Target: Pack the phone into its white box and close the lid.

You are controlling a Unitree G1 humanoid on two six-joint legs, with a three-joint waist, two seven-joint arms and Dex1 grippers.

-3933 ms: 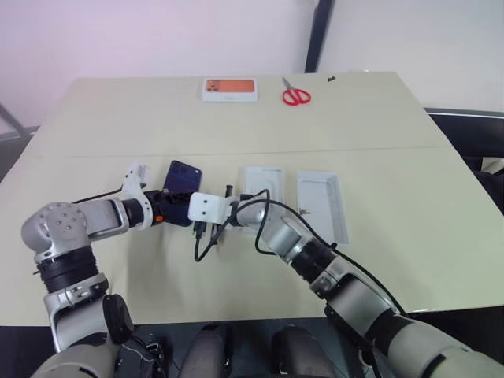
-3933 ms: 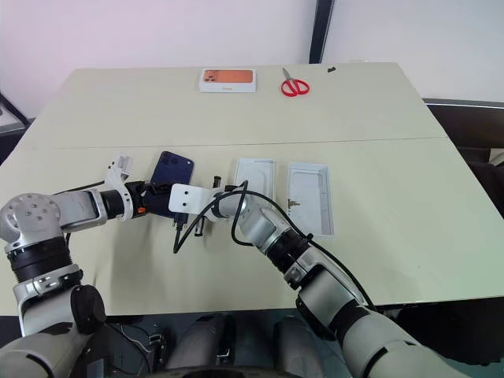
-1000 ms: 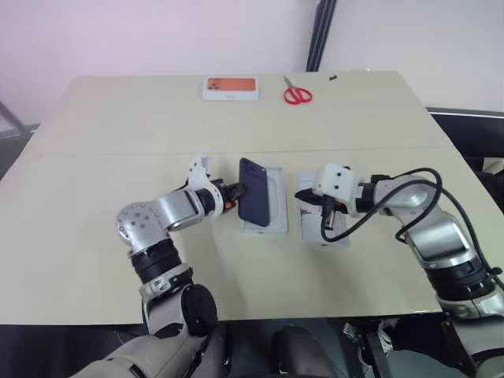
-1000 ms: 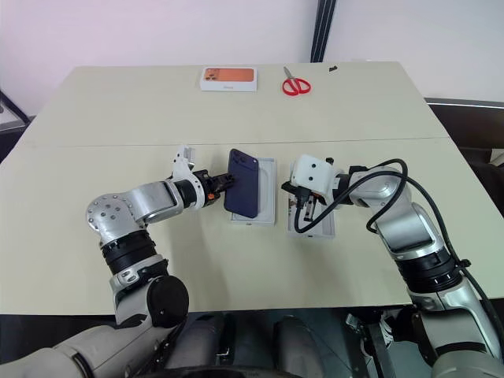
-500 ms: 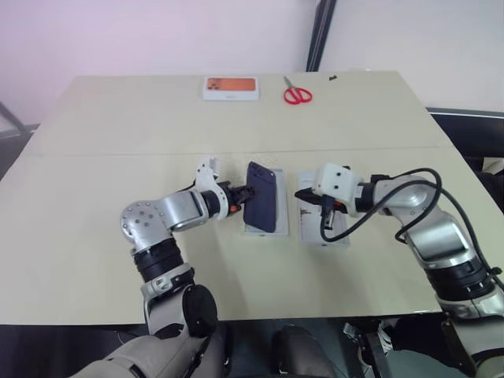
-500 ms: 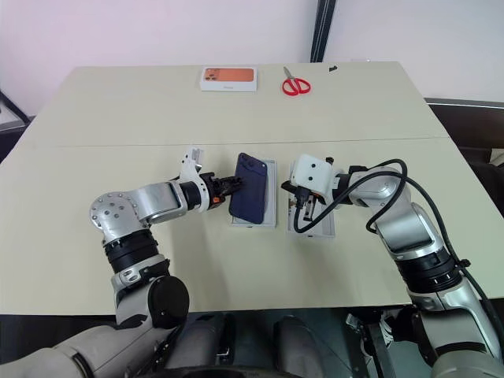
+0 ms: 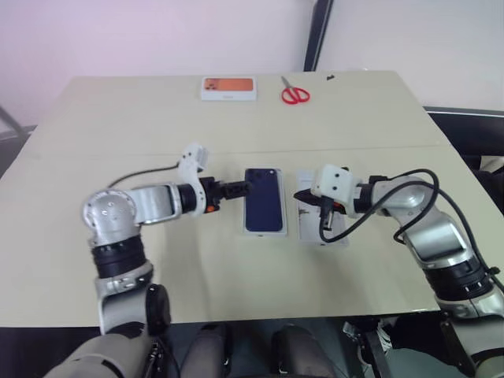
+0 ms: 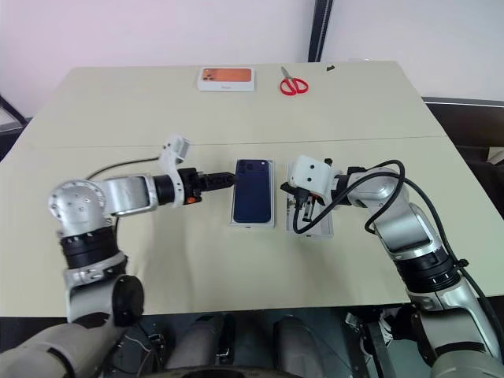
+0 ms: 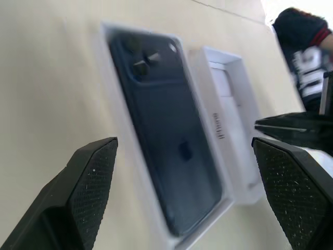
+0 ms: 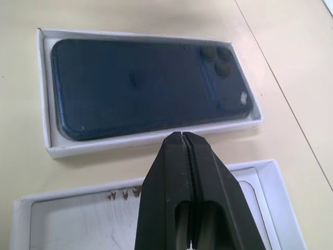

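We see the phone (image 8: 253,191) lying back-up inside the white box (image 8: 271,222), its rear logo faintly visible. The lid (image 9: 229,110) sits upturned just beside it, with small grey lettering we cannot read. Our left gripper (image 8: 229,179) is spread wide and empty; our right gripper (image 10: 183,141) is pinched closed above the lid.

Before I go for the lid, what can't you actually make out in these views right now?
- The white box: its floor is covered by the phone, head and wrist views.
- The lid: lies open side up, so its outer face is hidden; the right end effector, shut, blocks part of it in the right wrist view.
- The scissors and the orange-topped box: too small for detail.
- The left end effector is open, off the phone.
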